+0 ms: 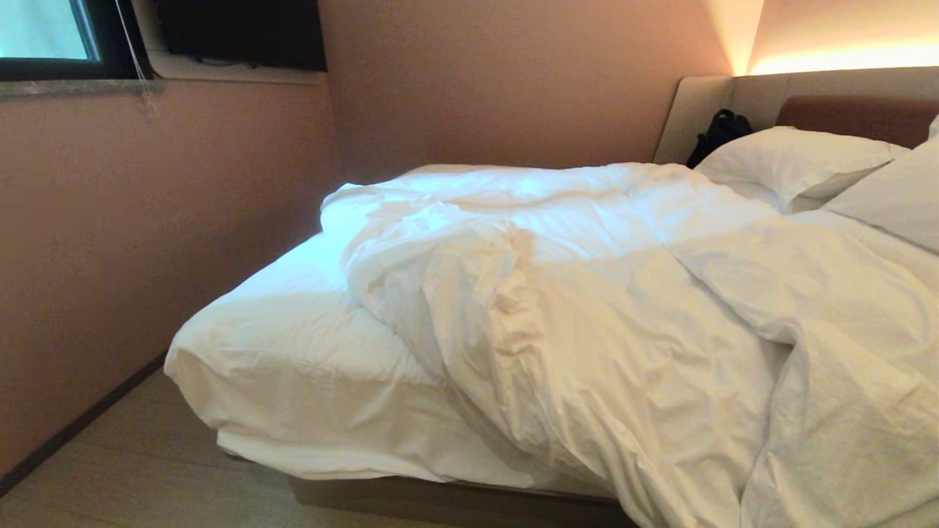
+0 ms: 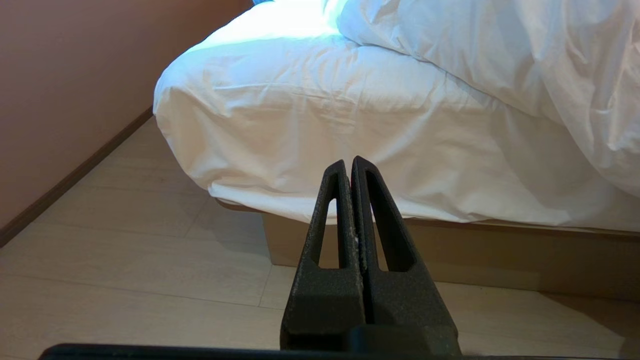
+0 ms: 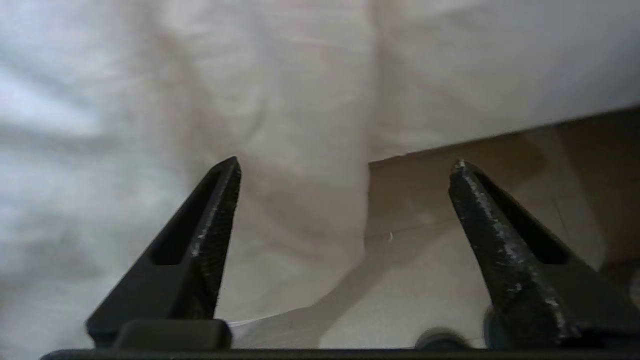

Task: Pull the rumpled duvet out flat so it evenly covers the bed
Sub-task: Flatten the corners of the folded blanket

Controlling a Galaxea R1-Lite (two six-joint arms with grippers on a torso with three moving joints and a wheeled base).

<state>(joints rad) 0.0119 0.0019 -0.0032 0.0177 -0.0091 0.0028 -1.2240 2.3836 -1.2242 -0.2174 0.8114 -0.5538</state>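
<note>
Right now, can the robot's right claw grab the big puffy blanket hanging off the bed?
Probably yes. The right gripper is open, with the duvet hanging just ahead of it and nothing between them. One finger is already in line with the cloth; the other is in line with the floor.

- The duvet (image 1: 623, 308) runs off the head view's right and lower edges; its near hem cannot be seen there.
- The bed (image 1: 440, 499) base shows only as a thin strip under the sheet.
- A black object (image 1: 720, 132) beside the pillow (image 1: 796, 163) is too small to identify.
- Right wrist view: white fabric (image 3: 200, 90) is blurred, its folds indistinct.
</note>
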